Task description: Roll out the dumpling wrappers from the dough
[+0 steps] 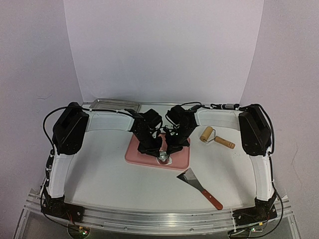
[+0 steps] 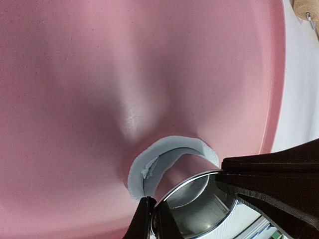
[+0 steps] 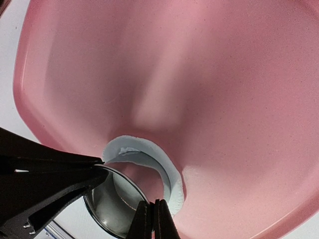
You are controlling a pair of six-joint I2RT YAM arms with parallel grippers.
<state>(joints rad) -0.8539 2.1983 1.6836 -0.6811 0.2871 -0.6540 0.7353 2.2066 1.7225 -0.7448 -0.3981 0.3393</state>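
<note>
On the pink board [image 1: 139, 155] [image 2: 99, 74] [image 3: 209, 74] stands a small metal ring cutter [image 1: 163, 158] [image 2: 199, 201] [image 3: 112, 199]. A thin curved white strip of dough [image 2: 135, 172] [image 3: 167, 167] hugs its far side. Both arms meet over it. My left gripper [image 1: 157, 151] [image 2: 152, 219] is shut, pinching the ring's rim. My right gripper [image 1: 170, 149] [image 3: 152, 219] is shut on the rim at the opposite side. Each wrist view shows the other gripper as a dark mass touching the ring. No round dumpling wrappers show; the board inside the ring is hidden.
A wooden rolling pin [image 1: 215, 138] lies right of the board, its end showing in the left wrist view [image 2: 305, 7]. A metal scraper with a red handle [image 1: 202, 186] lies near the front right. A metal tray [image 1: 114, 104] sits at the back left.
</note>
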